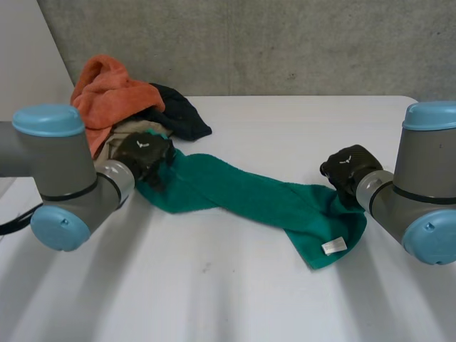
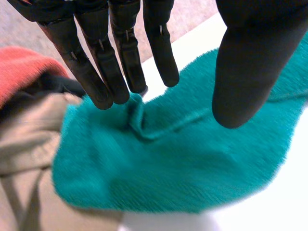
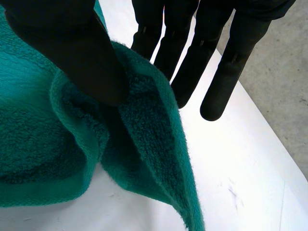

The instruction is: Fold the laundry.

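Noted a pile (image 1: 114,96) of orange, dark and beige laundry at the far left of the table (image 1: 285,121). Found the left hand (image 1: 142,153) just beside it, over the left end of the towel (image 1: 242,189), with fingers (image 2: 110,72) straight, spread wide of the thumb (image 2: 245,72), tips above a small ridge, clasping nothing. Traced the green towel flat on the table, long axis slanting from that hand towards the right hand (image 1: 349,167) and nearer the robot there. Placed one hand at each end, neither nearer the middle. Found the right thumb (image 3: 82,53) pressed into a raised fold at the right end, fingers straight beyond the edge, apparently closed on it. Judged each end to lie directly under its own hand, so likely pinching the left end next.
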Tool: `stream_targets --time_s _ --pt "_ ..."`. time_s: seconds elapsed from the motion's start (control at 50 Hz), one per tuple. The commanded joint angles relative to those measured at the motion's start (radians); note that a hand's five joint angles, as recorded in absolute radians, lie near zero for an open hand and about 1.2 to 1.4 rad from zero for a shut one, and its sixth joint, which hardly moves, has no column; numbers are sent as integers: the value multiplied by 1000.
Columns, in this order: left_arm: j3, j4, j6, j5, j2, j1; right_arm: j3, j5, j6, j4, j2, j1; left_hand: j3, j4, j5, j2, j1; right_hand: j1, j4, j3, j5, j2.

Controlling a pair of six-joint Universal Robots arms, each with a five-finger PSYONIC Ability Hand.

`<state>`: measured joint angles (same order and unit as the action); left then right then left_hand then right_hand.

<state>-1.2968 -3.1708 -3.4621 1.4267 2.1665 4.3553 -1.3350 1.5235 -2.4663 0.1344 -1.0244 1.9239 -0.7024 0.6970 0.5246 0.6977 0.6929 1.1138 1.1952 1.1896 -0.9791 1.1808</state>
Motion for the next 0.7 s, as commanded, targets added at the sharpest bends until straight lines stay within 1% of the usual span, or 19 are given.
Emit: stream_targets --time_s 0.02,0.08,0.1,0.16,0.18,0.24,0.26,0.4,0.46,0.5,0.52,0.56,0.58,0.64,0.66,0.7 --pt "98 -21 -44 -52 16 12 -1 0 1 1 -5 0 57 -51 -54 -52 -47 282 201 207 -243 215" --pt "174 -17 -98 -61 59 24 -3 -2 4 2 0 1 166 -160 -162 -161 -156 282 201 207 -243 215" --pt "232 -8 -139 -68 100 35 -6 -3 6 4 1 1 227 -222 -224 -222 -218 282 201 207 -243 215" --pt "328 14 -205 -74 173 44 -10 -6 7 4 7 3 257 -252 -254 -252 -247 282 201 207 -243 215" --pt "393 28 -245 -81 223 50 -10 -6 7 4 10 3 257 -252 -254 -252 -247 282 201 207 -243 215" --pt "490 40 -302 -92 306 55 -12 -6 7 4 10 1 248 -243 -245 -244 -239 282 201 207 -243 215" --pt "549 46 -334 -98 359 61 -12 -6 7 5 10 -2 242 -237 -239 -238 -233 282 201 207 -243 215" --pt "770 49 -416 -130 554 89 -19 -6 7 7 7 -11 210 -205 -207 -205 -201 282 201 207 -243 215" --pt "818 49 -425 -141 599 95 -21 -6 7 7 6 -16 204 -199 -201 -200 -195 282 201 207 -243 215" --pt "847 46 -431 -149 630 96 -21 -8 3 7 6 -20 134 -129 -131 -129 -125 282 201 207 -243 215" --pt "853 42 -433 -152 639 99 -21 -9 1 7 6 -22 64 -59 -61 -59 -54 282 201 207 -243 215" --pt "866 22 -443 -149 651 99 -21 -12 1 5 9 -26 -395 401 399 400 405 282 201 207 -243 215" --pt "864 5 -456 -137 650 95 -21 -12 1 5 10 -28 -691 696 694 696 700 282 201 207 -243 215" --pt "841 -23 -480 -97 616 84 -21 -16 3 5 14 -34 -694 699 697 699 703 282 201 207 -243 215" --pt "799 -34 -488 -54 575 78 -20 -16 1 7 11 -37 -694 699 697 699 703 282 201 207 -243 215" --pt "730 -40 -483 -26 514 73 -18 -17 1 8 6 -40 -694 699 697 699 703 282 201 207 -243 215"
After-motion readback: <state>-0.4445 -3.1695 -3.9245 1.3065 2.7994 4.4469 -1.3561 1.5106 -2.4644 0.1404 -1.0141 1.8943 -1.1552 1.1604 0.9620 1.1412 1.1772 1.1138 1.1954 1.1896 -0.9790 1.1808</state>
